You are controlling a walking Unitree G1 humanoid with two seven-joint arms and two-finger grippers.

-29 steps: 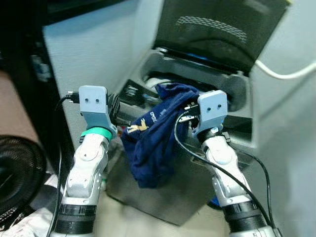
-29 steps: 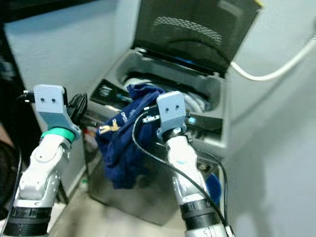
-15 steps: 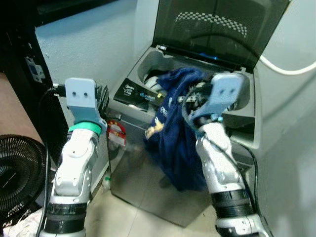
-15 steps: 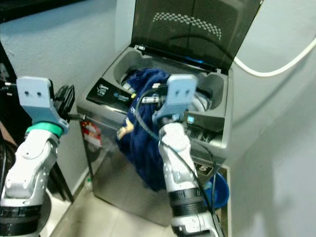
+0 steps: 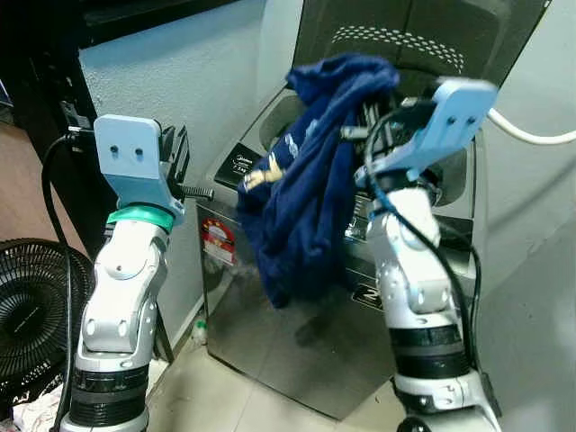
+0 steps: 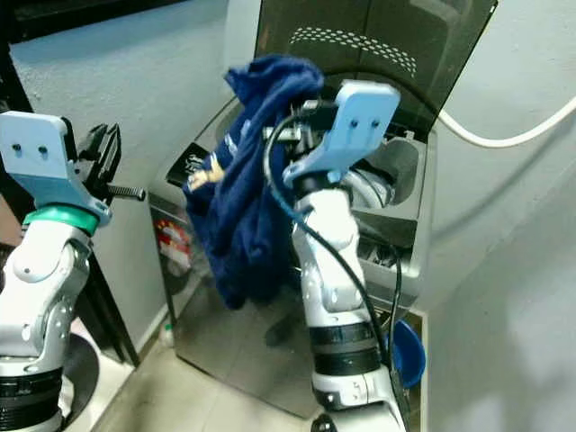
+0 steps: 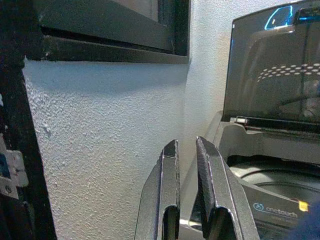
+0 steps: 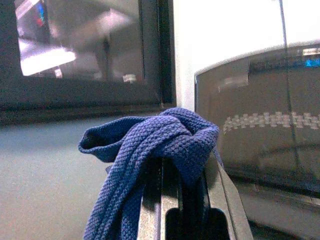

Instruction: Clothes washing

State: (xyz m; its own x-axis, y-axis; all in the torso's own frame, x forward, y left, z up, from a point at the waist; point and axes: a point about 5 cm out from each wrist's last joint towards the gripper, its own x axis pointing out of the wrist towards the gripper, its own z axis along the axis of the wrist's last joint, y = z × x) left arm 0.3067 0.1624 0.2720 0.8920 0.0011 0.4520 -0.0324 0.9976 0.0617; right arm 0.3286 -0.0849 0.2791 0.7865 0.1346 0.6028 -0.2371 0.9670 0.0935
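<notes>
Your right gripper [image 8: 172, 200] pinching the blue shirt [image 5: 310, 180] at upper centre, cloth hanging down before the open washing machine [image 5: 270, 306], your left gripper [image 7: 187, 195] at left, fingers nearly pressed together on nothing, beside the wall [image 7: 110, 140], fan [image 5: 31, 297] at lower left.

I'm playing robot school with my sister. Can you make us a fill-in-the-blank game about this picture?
1. The right end effector holds up a garment whose colour is ____.
2. The lid of the washing machine is ____.
3. The left end effector holds ____.
4. A round black ____ stands on the floor at the robot's left.

Missing words: blue; open; nothing; fan
</notes>
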